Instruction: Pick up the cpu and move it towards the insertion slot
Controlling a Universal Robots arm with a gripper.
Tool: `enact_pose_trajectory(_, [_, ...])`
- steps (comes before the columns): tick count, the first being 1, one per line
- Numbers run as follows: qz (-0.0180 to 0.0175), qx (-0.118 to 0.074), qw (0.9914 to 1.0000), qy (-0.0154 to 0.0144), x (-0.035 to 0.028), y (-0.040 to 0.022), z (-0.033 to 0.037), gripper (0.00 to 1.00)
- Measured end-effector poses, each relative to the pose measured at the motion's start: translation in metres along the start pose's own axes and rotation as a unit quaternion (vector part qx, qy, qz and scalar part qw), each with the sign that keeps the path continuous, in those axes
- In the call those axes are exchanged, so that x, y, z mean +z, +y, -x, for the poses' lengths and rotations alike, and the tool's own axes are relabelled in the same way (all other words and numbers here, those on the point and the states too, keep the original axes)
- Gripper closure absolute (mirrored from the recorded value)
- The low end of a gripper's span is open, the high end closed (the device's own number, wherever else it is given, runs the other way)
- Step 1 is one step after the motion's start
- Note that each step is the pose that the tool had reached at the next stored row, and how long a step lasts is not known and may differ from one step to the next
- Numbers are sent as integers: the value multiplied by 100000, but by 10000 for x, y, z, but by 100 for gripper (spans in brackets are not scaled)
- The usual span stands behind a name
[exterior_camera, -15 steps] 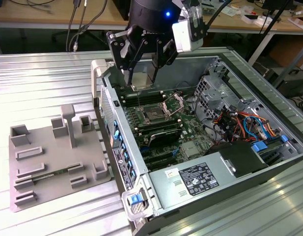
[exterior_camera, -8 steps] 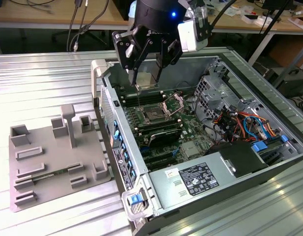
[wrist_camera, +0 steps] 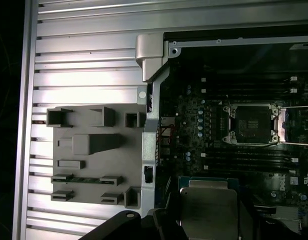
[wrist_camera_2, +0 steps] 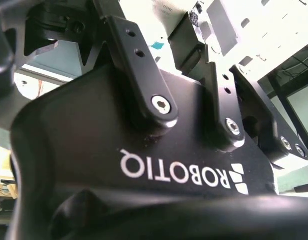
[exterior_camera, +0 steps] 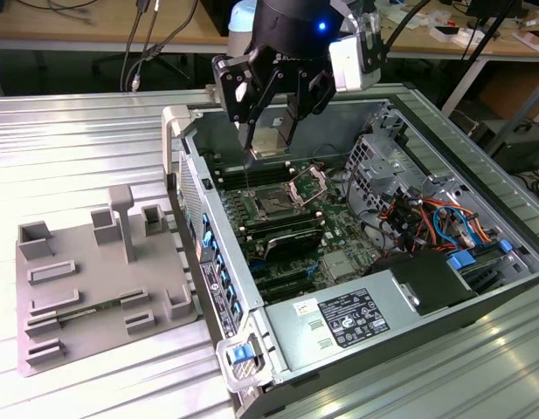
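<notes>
One gripper (exterior_camera: 271, 148) hangs over the open case (exterior_camera: 218, 262), fingers clamped on the cpu (exterior_camera: 270, 131). The cpu is held clear of the board, its pale metal face turned to the exterior view. In the first wrist view the cpu (wrist_camera: 208, 205) sits between the dark fingers (wrist_camera: 166, 225). The slot (exterior_camera: 274, 206) lies on the motherboard (exterior_camera: 335, 229) below the gripper, apart from the cpu. Its steel bracket (exterior_camera: 309, 185) is hinged open toward the exterior view's right. The first wrist view shows the slot (wrist_camera: 251, 124) as a dark square in a shiny frame. A grey tray (exterior_camera: 94, 279) rests on the ribbed table (exterior_camera: 77, 140), just beside the case on the exterior view's left.
</notes>
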State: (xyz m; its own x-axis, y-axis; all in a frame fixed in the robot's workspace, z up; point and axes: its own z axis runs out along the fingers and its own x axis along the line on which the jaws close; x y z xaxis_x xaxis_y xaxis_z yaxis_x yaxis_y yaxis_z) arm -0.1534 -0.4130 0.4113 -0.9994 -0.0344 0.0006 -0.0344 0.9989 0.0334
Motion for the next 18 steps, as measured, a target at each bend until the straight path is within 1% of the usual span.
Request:
enact_pose_trajectory(3, [-2, -3, 100000, 1, 0, -2, 47, 45])
enact_pose_trajectory(6, [-3, -2, 100000, 3, 0, -3, 79, 45])
enact_pose_trajectory(18, [1, 1, 100000, 0, 0, -6, 171, 45])
